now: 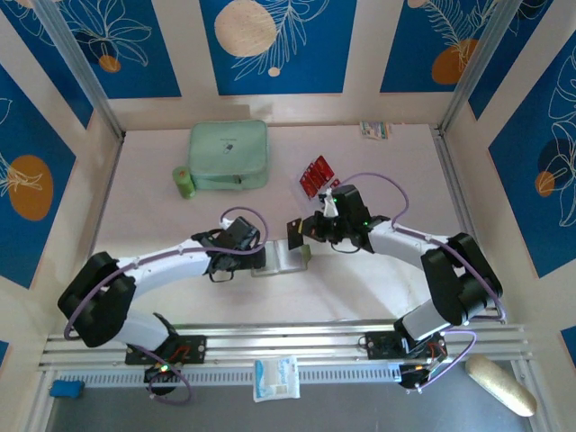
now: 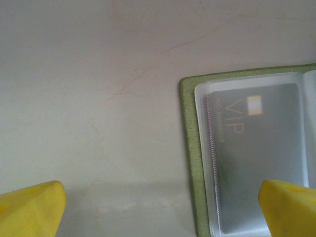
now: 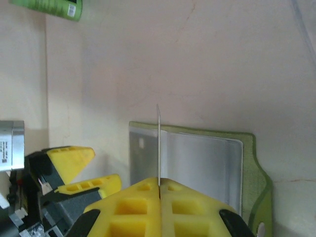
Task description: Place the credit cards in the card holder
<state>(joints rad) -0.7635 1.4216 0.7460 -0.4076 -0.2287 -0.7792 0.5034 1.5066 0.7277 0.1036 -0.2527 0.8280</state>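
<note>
— As the scene is taken from largest to smallest, what is met first?
— The pale table [image 1: 396,180], and at its far side a mint case [image 1: 229,155], with a green tube [image 1: 184,183] just beside its left edge.

— How is the left gripper [image 1: 256,259] set?
— It is spread wide and nothing is held. In its wrist view [image 2: 160,207] one yellow fingertip is seen over bare table and the other over the holder [image 2: 190,148]. Whether the holder is touched cannot be told.

— And the right gripper [image 1: 308,229]?
— It is clenched on a black card [image 1: 295,231]. From its own wrist [image 3: 159,186] the card [image 3: 158,143] is seen edge-on and upright, pinched at its near end, above the holder's silvery inside.

— Where is the holder [image 1: 281,259] found?
— It is laid open at mid-table, between the two grippers. A grey card [image 2: 256,148] marked VIP is seen inside a clear pocket.

— And the other cards [image 1: 315,175]?
— A red heap is seen right of the case, well apart from the holder.
</note>
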